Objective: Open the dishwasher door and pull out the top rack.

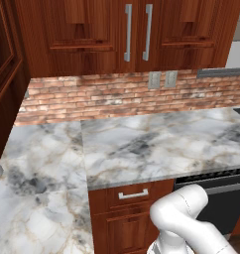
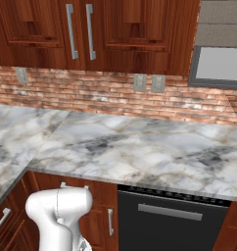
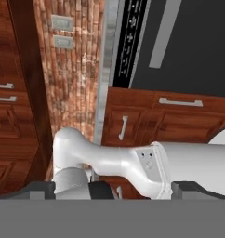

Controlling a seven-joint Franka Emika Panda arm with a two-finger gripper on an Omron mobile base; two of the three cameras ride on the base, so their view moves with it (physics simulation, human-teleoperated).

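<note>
While my tool point(image 3: 112, 188) stands open and empty, the shut door point(image 2: 172, 220) sits under the tabletop point(image 2: 140, 147), its handle point(image 2: 170, 212) running level along that edge, well ahead of me.

dishwasher door point(image 2: 172, 223): shut; its lower part is cut off by the bottom edge of the right base view; in the left base view the white arm covers its left part.
top rack: hidden behind the shut door, so it cannot be told.
bar handle point(image 1: 230, 188): its left end is behind the arm in the left base view.
wooden drawer front point(image 1: 131, 195): its lower right corner is covered by the arm.
</note>
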